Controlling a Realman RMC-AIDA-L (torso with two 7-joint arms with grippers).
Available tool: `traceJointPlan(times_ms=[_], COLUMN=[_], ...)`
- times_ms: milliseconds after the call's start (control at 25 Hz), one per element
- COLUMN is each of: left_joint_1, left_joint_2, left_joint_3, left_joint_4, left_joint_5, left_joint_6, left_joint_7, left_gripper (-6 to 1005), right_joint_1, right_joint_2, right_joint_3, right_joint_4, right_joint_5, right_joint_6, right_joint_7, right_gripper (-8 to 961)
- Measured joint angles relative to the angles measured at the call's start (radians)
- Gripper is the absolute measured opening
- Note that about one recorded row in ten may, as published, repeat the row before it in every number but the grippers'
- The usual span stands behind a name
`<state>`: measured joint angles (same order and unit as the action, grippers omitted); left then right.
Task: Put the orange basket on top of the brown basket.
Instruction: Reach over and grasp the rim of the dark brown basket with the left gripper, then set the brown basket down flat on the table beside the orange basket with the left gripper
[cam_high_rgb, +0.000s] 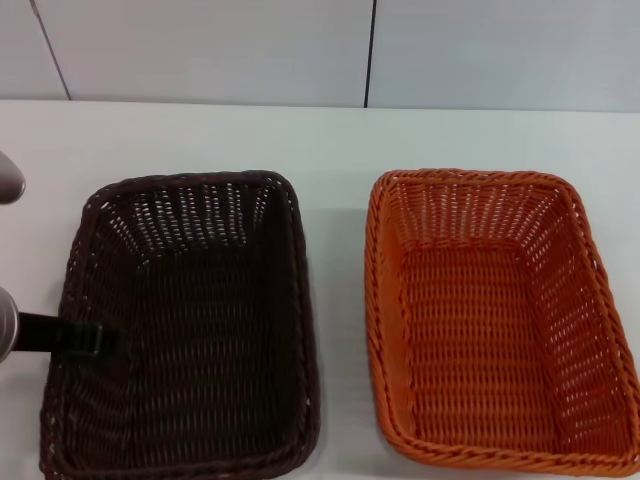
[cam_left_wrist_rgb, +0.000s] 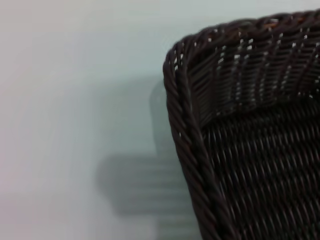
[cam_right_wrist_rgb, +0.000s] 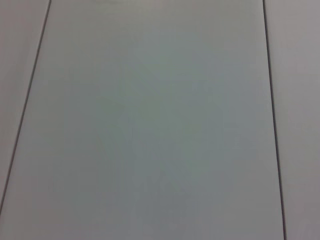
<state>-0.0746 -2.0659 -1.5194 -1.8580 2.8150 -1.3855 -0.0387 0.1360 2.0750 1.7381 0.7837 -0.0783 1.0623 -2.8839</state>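
The brown basket (cam_high_rgb: 185, 325) stands empty on the white table, on the left in the head view. The orange basket (cam_high_rgb: 495, 315) stands empty beside it on the right, a narrow gap between them. My left gripper (cam_high_rgb: 82, 340) reaches in from the left edge and is at the brown basket's left rim, about midway along it. The left wrist view shows a corner of the brown basket (cam_left_wrist_rgb: 250, 135) close up, with a shadow on the table beside it. My right gripper is out of view; the right wrist view shows only pale flat panels.
The white table (cam_high_rgb: 340, 150) extends behind both baskets to a pale panelled wall (cam_high_rgb: 200, 50). The orange basket's right and front rims reach the picture's edge in the head view.
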Motion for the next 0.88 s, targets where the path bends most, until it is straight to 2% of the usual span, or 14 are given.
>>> traceJointPlan(times_ms=[240, 560, 640, 680, 800, 840, 880], left_joint_1=[0.003, 0.001, -0.006, -0.006, -0.027, -0.056, -0.056], left_joint_2=[0.004, 0.006, 0.006, 0.006, 0.006, 0.007, 0.007], left_joint_3=[-0.005, -0.007, -0.042, -0.042, -0.153, -0.278, -0.278], left_joint_4=[-0.038, -0.040, -0.036, -0.036, -0.015, 0.023, 0.023], left_joint_5=[0.021, 0.025, -0.003, -0.003, -0.125, -0.257, -0.257], left_joint_6=[-0.008, -0.012, 0.010, 0.010, 0.024, 0.010, 0.010], left_joint_7=[0.000, 0.021, 0.139, 0.139, 0.339, 0.491, 0.491], left_gripper=[313, 253, 252, 251, 248, 248, 247], right_joint_1=[-0.004, -0.007, -0.007, -0.007, -0.012, -0.017, -0.017], right_joint_2=[0.003, 0.005, 0.005, 0.005, 0.006, 0.007, 0.007], right_joint_3=[-0.007, -0.008, -0.008, -0.008, -0.008, -0.008, -0.008], right_joint_4=[0.000, 0.000, -0.001, -0.001, -0.001, -0.001, -0.001], right_joint_5=[0.000, 0.000, 0.000, 0.000, 0.000, 0.003, 0.003], right_joint_6=[0.012, 0.030, 0.030, 0.030, 0.031, 0.031, 0.031], right_joint_7=[0.000, 0.000, 0.000, 0.000, 0.000, 0.000, 0.000], right_gripper=[515, 515, 515, 515, 514, 514, 514])
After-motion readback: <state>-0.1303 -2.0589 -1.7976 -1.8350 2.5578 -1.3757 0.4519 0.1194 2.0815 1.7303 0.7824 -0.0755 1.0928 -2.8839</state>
